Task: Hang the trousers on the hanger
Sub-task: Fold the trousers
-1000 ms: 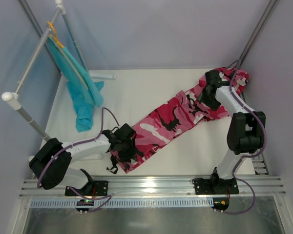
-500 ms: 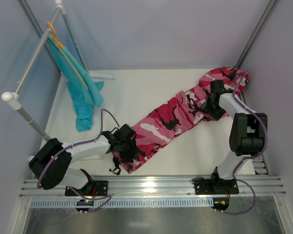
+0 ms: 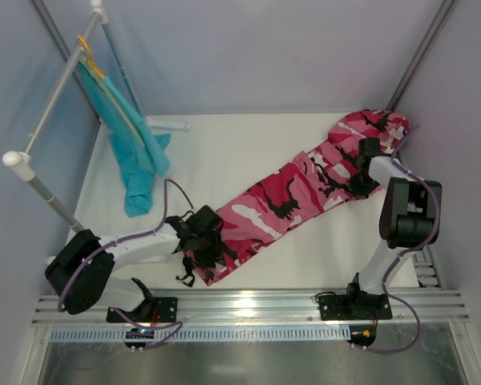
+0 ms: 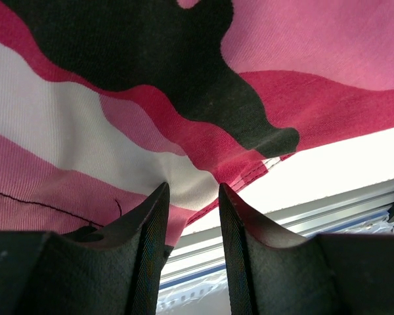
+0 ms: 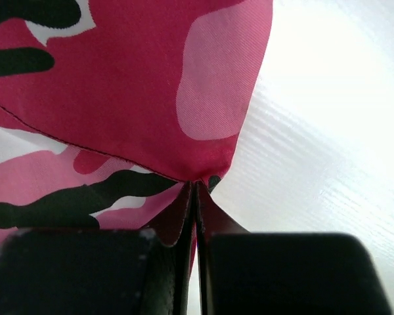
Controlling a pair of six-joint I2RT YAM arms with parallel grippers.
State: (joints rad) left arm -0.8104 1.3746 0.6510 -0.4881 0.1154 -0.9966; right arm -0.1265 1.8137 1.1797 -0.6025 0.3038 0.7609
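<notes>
Lying diagonally on the surface [image 3: 224, 152], the trousers [image 3: 280, 200] are addressed at both ends, likely for a spread lift. Hem at near edge: left hand [image 4: 194, 197], fingers [image 4: 151, 223] slightly apart, grip unclear. Waist by far-right corner: clamped in right hand [image 5: 194, 197].

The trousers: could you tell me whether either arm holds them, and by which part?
The right gripper pinches the trousers at an edge near their far end, jaws shut. The left gripper sits at the hem; a hold cannot be told.

Jaws tight on trousers [image 5: 118, 85] edge
</notes>
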